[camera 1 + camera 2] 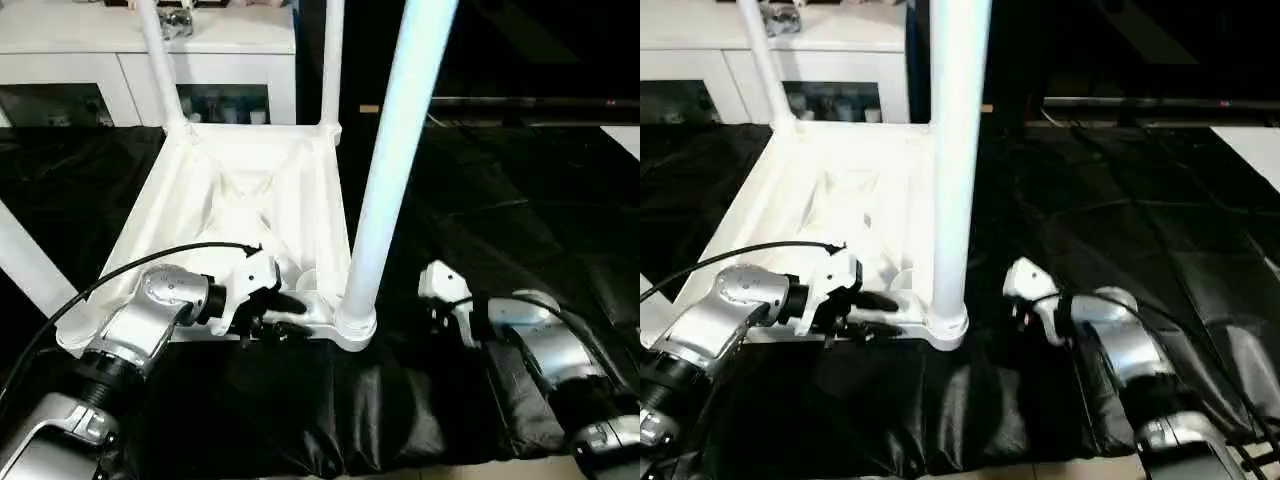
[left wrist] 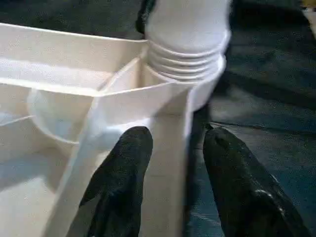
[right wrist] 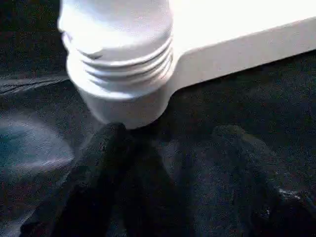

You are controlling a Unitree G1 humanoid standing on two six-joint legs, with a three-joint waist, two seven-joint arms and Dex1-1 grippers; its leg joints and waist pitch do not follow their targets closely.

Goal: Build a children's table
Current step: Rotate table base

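Four long white tapered tube legs stand in the upturned white ribbed plastic tabletop on black cloth, light and stiff, its rim straddled by the left gripper, right gripper open alongside.

I find no readable text, label, brand, number or sign anywhere in front of me.
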